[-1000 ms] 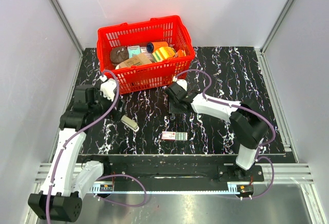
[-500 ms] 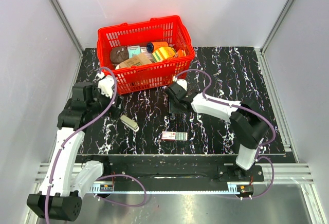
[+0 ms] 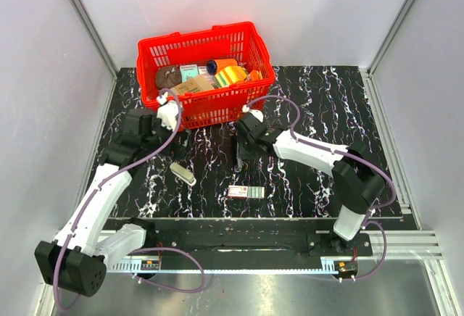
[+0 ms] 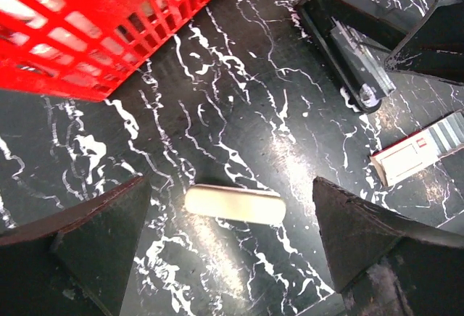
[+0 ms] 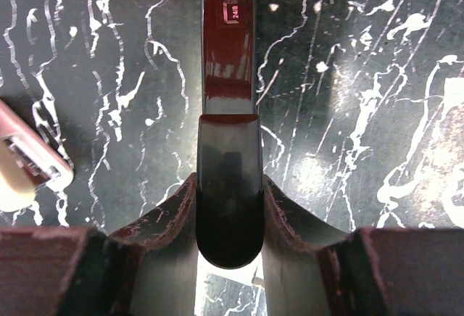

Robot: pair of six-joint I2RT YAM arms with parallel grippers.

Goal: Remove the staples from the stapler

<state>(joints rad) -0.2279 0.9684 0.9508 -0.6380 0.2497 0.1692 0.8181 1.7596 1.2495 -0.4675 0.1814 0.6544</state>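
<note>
The black stapler [image 3: 241,151] lies on the marbled mat, and my right gripper [image 3: 245,136] is shut on the front end of its raised top arm. In the right wrist view both fingers press the stapler's top arm, with its pink label at the top. From the left wrist the stapler [image 4: 346,44] shows its metal magazine facing up. I cannot make out the staples themselves. My left gripper [image 3: 181,140] is open and empty, hovering left of the stapler. It hangs above a cream oblong piece [image 4: 233,204], also seen from above as cream oblong piece [image 3: 183,173].
A red basket [image 3: 206,117] with several items stands at the back, its red mesh wall [image 4: 94,26] close to my left gripper. A small red-and-white box [image 3: 245,192] lies near the front; the same box [image 4: 419,158] shows at the right of the left wrist view.
My left arm has swung right and forward, from the mat's left edge toward the stapler, with its jaws ending fully open. The right gripper and stapler have barely shifted.
</note>
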